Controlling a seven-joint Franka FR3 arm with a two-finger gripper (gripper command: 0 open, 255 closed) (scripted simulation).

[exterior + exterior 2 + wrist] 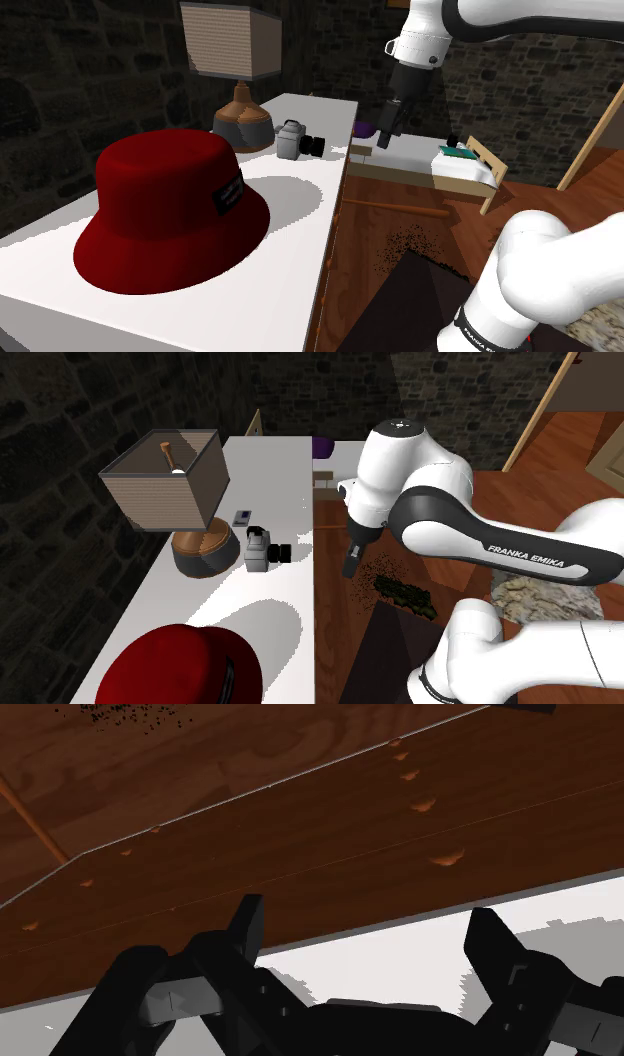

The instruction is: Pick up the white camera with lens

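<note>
Now my fingers (pixel 248 926) stand wide apart and hold nothing, hovering over the desk (pixel 310 230) edge. The camera (pixel 297 141) sits upright on the desk just beside the lamp (pixel 243 118) base, lens toward me, well apart from the hat (pixel 170 210). Risks, as I judge them: lowering here would strike the desk edge; a low sideways approach would meet the lens first and shove the camera into the lamp; closing on the round lens could let it slip.
</note>
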